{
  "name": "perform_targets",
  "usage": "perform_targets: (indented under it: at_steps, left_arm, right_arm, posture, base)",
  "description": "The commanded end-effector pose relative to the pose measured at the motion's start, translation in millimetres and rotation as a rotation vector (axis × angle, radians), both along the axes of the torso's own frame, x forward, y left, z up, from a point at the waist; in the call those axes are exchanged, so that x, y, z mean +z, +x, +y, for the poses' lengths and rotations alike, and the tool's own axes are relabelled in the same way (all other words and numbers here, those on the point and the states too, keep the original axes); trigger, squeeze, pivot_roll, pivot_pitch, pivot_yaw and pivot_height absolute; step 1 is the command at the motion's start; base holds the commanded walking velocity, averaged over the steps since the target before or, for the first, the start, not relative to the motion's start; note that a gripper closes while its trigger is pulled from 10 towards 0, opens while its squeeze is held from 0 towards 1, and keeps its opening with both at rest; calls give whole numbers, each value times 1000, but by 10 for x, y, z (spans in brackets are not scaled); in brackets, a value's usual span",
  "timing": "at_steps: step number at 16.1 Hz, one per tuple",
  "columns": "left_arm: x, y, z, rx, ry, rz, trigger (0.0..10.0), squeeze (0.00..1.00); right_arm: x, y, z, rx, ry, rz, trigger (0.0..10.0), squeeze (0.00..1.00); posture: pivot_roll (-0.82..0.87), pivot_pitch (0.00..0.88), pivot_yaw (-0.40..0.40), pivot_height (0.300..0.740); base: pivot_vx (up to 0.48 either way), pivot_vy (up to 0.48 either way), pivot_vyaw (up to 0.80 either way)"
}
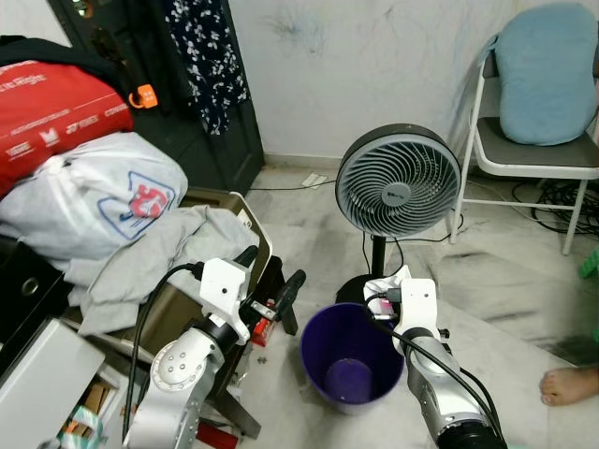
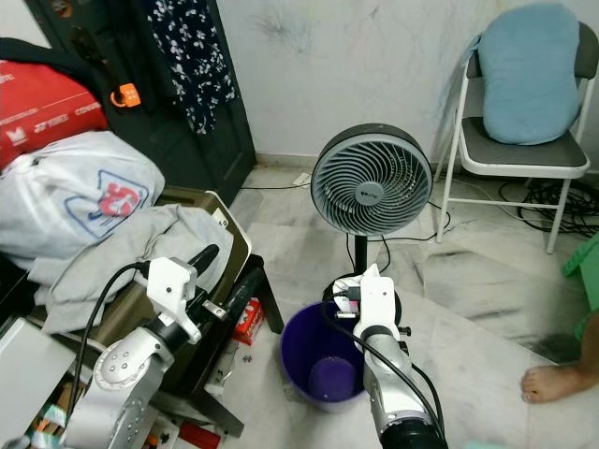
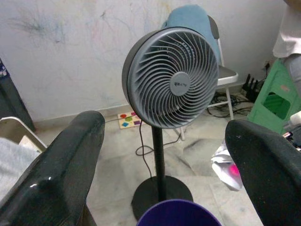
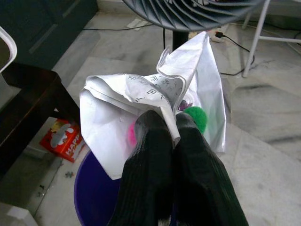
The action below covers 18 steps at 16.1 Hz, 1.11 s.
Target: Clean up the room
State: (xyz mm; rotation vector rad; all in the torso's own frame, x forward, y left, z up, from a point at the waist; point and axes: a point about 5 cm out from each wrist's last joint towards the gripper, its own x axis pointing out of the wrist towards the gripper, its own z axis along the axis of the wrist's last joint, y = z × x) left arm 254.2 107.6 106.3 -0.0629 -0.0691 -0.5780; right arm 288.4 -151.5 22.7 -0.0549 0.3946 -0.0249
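Note:
A purple bin [image 1: 323, 379] stands on the floor in front of me, dark inside. My right gripper [image 4: 169, 120] is shut on a crumpled white wrapper [image 4: 141, 89] with pink and green spots, held just above the bin's far right rim. In the left eye view the wrapper [image 1: 386, 283] sticks out past the right wrist. My left gripper [image 1: 270, 271] hangs open and holds nothing, to the left of the bin beside a dark stool; the left wrist view looks between its fingers [image 3: 61, 165] at the bin rim [image 3: 178, 212].
A grey pedestal fan [image 1: 398, 181] stands right behind the bin. To the left lies a pile of bags and grey cloth [image 1: 94, 196], with a small red box [image 4: 63, 141] on the floor. A folding chair [image 1: 538, 159] stands back right. A person's foot [image 1: 571, 383] rests at right.

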Motion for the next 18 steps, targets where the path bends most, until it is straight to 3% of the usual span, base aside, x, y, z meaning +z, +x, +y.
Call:
perform_targets:
  at_steps: [1, 6, 11, 15, 18]
  left_arm:
    - [-16, 21, 49, 16, 17, -2, 10000, 0]
    - [-21, 12, 52, 4, 15, -5, 10000, 0]
    - [-59, 53, 118, 78, 44, 6, 10000, 0]
    - [-83, -22, 242, 61, 93, 11, 10000, 0]
    - [-79, -180, 409, -7, 156, 18, 10000, 0]
  right_arm:
    - [22, 4, 64, 25, 6, 0, 10000, 0]
    - [55, 22, 63, 34, 3, -12, 10000, 0]
    - [78, 38, 62, 32, 16, -24, 10000, 0]
    - [94, 81, 105, 38, 24, -30, 10000, 0]
    - [76, 138, 182, 27, 40, -8, 10000, 0]
  posture:
    - [-204, 0, 137, 740]
    - [-205, 0, 139, 740]
    - [-205, 0, 140, 740]
    - [-178, 0, 145, 740]
    - [-138, 0, 152, 740]
  base:
    - [300, 0, 0]
    - [215, 0, 0]
    - [0, 0, 0]
    - [0, 0, 578]
    - [0, 0, 267]
